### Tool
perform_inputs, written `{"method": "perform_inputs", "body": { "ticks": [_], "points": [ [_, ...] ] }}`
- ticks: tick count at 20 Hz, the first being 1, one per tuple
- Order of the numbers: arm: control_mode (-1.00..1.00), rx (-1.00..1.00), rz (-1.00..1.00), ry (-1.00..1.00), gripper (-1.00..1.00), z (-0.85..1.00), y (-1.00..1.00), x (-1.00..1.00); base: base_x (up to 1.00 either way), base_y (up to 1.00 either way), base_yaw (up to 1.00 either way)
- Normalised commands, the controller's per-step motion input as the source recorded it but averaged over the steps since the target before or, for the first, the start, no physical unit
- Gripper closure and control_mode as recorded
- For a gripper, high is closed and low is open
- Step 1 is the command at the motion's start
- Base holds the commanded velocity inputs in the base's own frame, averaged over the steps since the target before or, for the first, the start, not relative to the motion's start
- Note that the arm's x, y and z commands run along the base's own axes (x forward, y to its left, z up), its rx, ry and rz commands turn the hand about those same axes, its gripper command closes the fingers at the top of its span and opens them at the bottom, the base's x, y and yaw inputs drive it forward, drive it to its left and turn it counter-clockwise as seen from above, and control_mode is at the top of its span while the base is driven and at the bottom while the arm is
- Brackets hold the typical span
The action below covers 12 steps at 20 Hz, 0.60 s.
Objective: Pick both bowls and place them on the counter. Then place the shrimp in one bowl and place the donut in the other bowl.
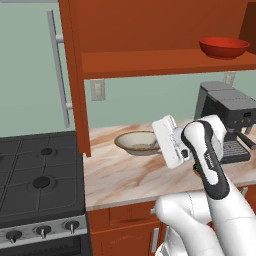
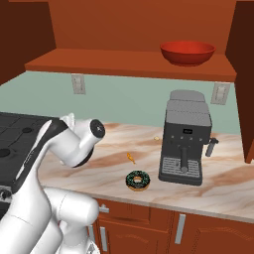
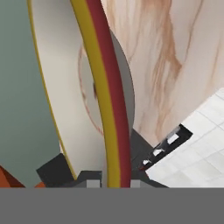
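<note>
The two dark fingertips (image 3: pixel 57 168) of the gripper (image 3: pixel 111 175) are pinched on the rim of the cream-beige bowl (image 1: pixel 138 142), the rim running up the hand view between them as a yellow and dark red band; the jaws stand almost together with only the thin wall of the bowl between. In the left base view that bowl sits on the counter (image 1: pixel 125 177), just right of the wooden cabinet side and in front of the pale green wall, with the white hand of the arm (image 1: pixel 207 155) reaching its right edge. Whether the bowl rests fully on the stone or is held a little above it cannot be told. The red bowl (image 2: pixel 187 52) stands on the wooden shelf (image 2: pixel 129 64) above the counter, toward the shelf's right end, directly over the coffee machine (image 2: pixel 184 136). In the right base view the donut (image 2: pixel 137 180) lies near the front edge of the counter, just left of the machine's base, and the shrimp (image 2: pixel 130 158) lies a little farther back and slightly left of it, apart from it. The black stove top (image 1: pixel 37 175) adjoins the counter on the left, its knobs along the near edge.
</note>
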Motion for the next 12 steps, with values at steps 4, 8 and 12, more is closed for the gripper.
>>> {"method": "perform_inputs", "body": {
  "ticks": [4,8,12],
  "points": [
    [-1.00,-0.03,0.12,-0.05,1.00,-0.44,0.09,0.52,0.00,0.00,0.00],
    [-1.00,0.00,0.11,-0.06,1.00,-0.38,0.01,0.56,0.00,0.00,0.00],
    [-1.00,0.00,0.10,-0.08,1.00,-0.35,0.00,0.56,0.00,0.00,0.00]
  ]
}}
